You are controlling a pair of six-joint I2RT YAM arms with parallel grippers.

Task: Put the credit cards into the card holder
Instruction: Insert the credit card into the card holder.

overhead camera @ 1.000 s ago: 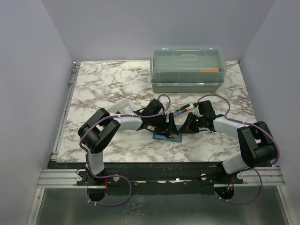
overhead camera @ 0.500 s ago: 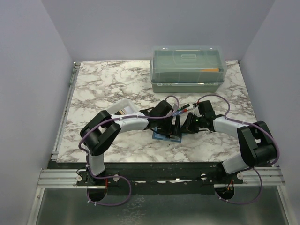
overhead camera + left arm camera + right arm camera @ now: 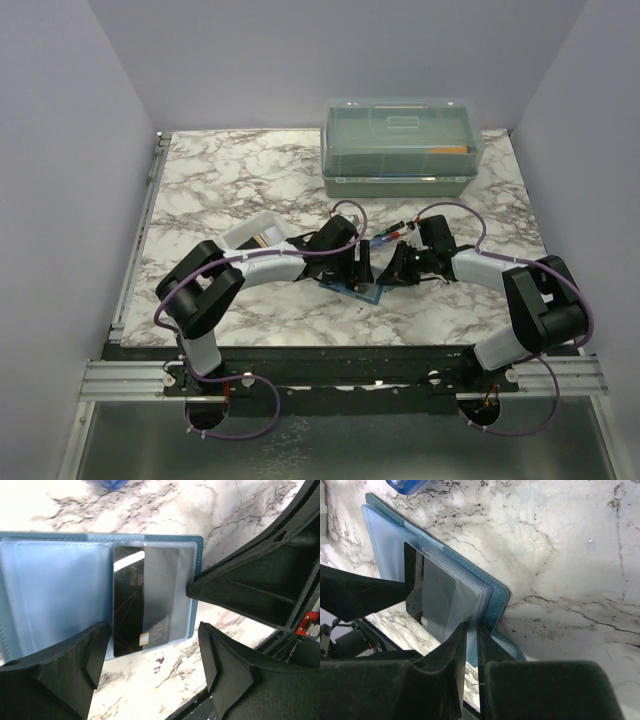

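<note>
The teal-blue card holder lies open on the marble, its clear sleeves showing. A dark credit card with a small chip sits in one sleeve, and its dark end sticks out of the sleeve toward the holder's middle. My left gripper hovers open just short of that end, touching nothing. My right gripper is shut on the card holder, pinching the sleeves and cover at one edge. From above, the card holder lies between the left gripper and the right gripper. Other credit cards show in the white tray.
A large translucent lidded box stands at the back of the table. A small white tray sits behind the left arm. Small red and blue items lie just beyond the grippers. The table's front edge is close by.
My left gripper pushed right over the holder, then drew back to the left. The holder has turned slightly. The right gripper kept its grip and place.
</note>
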